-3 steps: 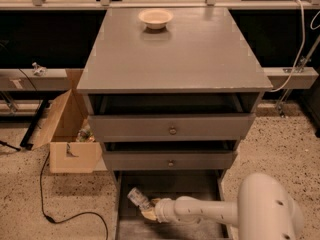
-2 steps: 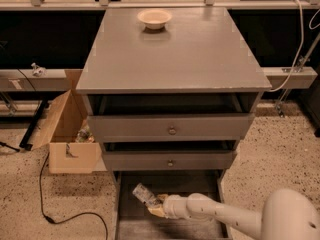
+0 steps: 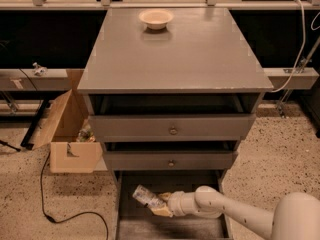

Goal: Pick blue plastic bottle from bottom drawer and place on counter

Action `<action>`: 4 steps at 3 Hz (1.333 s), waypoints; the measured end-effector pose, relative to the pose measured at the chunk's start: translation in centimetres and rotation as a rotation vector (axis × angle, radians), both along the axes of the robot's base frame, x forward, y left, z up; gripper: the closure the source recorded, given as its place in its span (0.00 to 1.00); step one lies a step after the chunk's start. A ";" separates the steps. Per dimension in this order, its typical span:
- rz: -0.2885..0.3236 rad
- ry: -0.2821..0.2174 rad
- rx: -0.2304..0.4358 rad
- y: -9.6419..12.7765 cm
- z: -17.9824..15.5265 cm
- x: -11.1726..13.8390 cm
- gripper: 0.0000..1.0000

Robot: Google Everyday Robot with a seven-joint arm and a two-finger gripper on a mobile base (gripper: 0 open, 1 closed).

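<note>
Keeping bottle (image 3: 147, 196) clamped, gripper (image 3: 161, 207) in drawer (image 3: 150, 229)

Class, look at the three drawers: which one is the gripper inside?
The bottom drawer, the lowest and pulled out farthest: the gripper holds the bottle in it. The top drawer and middle drawer hold no gripper.

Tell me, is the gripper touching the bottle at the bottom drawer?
Touching. The camera view shows the gripper over the bottom drawer, its jaws closed on one end of the bottle, no gap between.
</note>
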State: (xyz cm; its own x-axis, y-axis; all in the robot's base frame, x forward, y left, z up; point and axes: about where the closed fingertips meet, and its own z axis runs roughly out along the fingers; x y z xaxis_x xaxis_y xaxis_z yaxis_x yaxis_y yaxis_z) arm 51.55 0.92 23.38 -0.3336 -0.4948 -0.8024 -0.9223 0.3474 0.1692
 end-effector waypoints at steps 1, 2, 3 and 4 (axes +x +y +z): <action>0.084 -0.025 0.043 -0.2 2.5 -0.8 1.00; 0.227 -0.083 0.051 -0.4 8.8 -3.1 1.00; 0.308 -0.180 0.019 -1.1 16.9 -5.3 1.00; 0.390 -0.279 -0.040 -0.2 24.9 -7.0 1.00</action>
State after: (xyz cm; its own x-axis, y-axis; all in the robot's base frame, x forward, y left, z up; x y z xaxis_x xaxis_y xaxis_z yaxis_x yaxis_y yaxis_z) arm 44.50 0.76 48.25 0.1085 -0.5726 -0.8126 -0.9934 -0.0319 -0.1101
